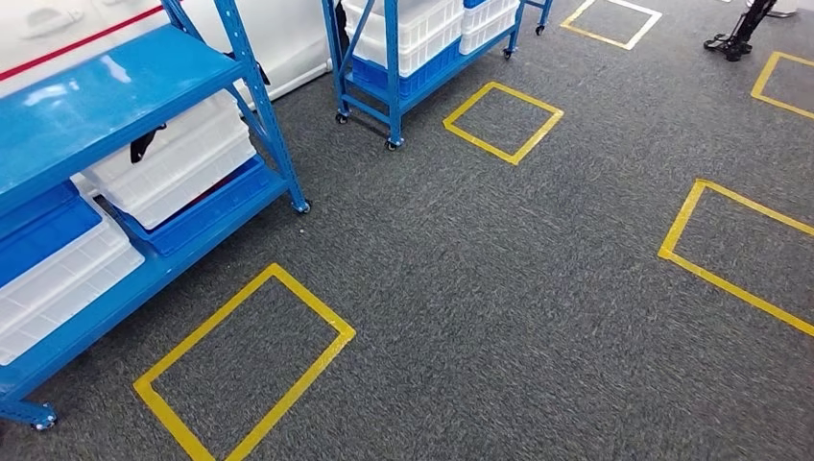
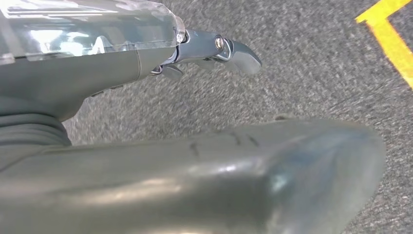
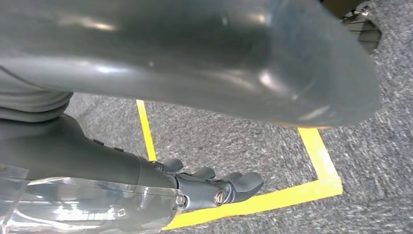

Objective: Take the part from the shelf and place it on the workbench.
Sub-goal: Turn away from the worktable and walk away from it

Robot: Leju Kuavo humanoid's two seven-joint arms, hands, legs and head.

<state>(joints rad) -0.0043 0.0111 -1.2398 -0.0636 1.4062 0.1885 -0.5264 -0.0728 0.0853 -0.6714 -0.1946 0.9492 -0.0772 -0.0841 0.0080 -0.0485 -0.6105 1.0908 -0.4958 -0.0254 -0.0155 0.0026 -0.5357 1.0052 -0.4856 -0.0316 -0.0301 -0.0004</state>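
Barely started: both hands hanging over carpet, left hand and right hand holding nothing, fingers loosely apart. Shelf near, white bins on it; part not identifiable, desk unseen

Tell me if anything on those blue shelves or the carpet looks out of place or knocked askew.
Nothing stands out. The white bins sit stacked on the blue shelf, a dark strap hangs over one bin's edge, and the yellow floor tape lies flat and unbroken.
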